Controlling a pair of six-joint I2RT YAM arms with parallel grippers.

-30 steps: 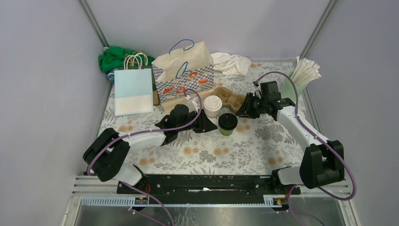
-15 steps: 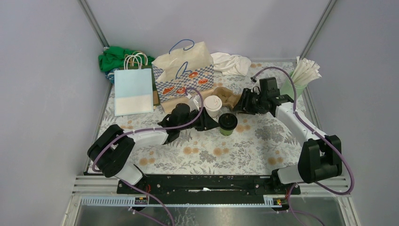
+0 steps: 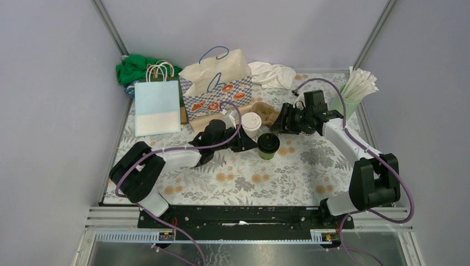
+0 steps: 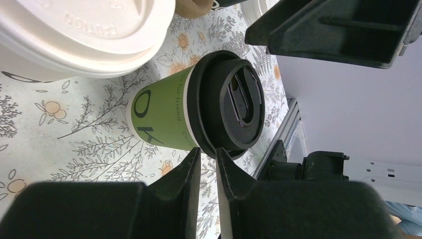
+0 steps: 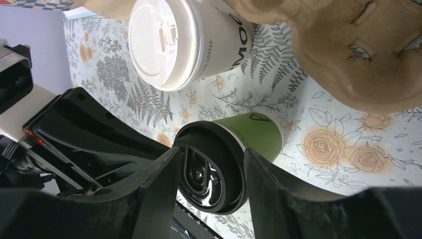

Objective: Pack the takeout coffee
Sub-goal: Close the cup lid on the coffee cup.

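Two takeout coffee cups stand mid-table: a cream cup with a white lid [image 3: 250, 122] [image 5: 169, 42] [image 4: 74, 30] and a green cup with a black lid [image 3: 268, 145] [image 4: 164, 114] [image 5: 254, 132]. My left gripper [image 3: 246, 145] [image 4: 208, 155] lies low just left of the green cup. Its jaws are barely open, a narrow slit with nothing in it, their tips by the lid's rim. My right gripper [image 3: 281, 127] [image 5: 211, 152] is open beside the brown cardboard cup carrier [image 3: 266, 112] [image 5: 348, 45]. The green cup's lid shows beyond its gap, not gripped.
A patterned paper bag [image 3: 216, 83] and a light-blue bag [image 3: 157, 105] stand at the back left, a green cloth [image 3: 136, 66] behind them. A white cloth [image 3: 271, 75] lies at the back. A mint tumbler of wrapped straws [image 3: 354, 88] stands at the right edge.
My right gripper has shifted left and back toward the carrier, and its jaws have widened. The left arm has edged toward the cups and its jaws have narrowed. Neither cup has moved.
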